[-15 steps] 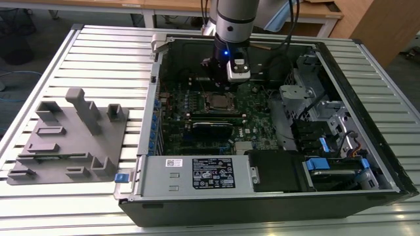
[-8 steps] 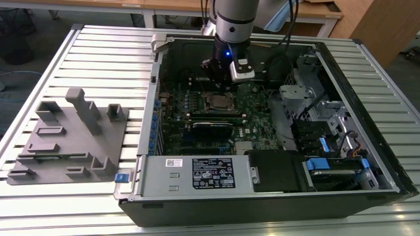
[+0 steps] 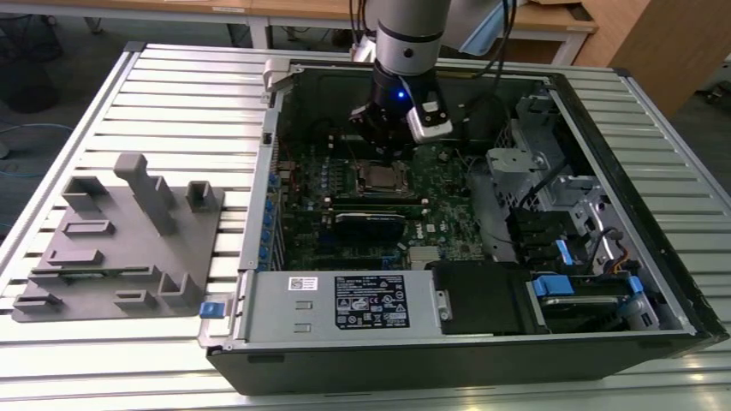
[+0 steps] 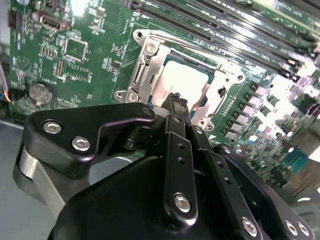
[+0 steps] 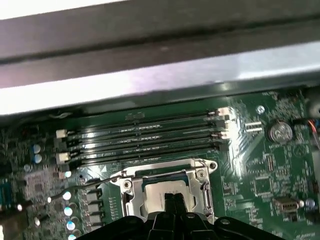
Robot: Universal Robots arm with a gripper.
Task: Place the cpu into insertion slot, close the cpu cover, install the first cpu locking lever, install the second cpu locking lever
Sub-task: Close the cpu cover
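Observation:
The cpu (image 4: 186, 80) lies flat in the insertion slot on the green board, its silver top showing; the recess is hidden beneath it. The cpu cover (image 4: 143, 65) is down around it, its metal frame bordering the chip (image 5: 167, 187) in both wrist views. A thin wire lever (image 5: 90, 183) stands out sideways from the socket, away from the frame. My gripper (image 4: 175, 100) hangs just over the near edge of the chip, fingers together with nothing between them. In the exterior view the gripper (image 3: 389, 150) is inside the open computer case, right above the socket (image 3: 383, 177).
Long black memory slots (image 5: 145, 135) run beside the socket, with the case wall (image 5: 150, 75) beyond them. A coin battery (image 4: 37, 92) sits on the board. A drive cage (image 3: 549, 188) and power supply (image 3: 365, 300) crowd the case. A grey fixture tray (image 3: 115, 240) lies outside on the exterior view's left.

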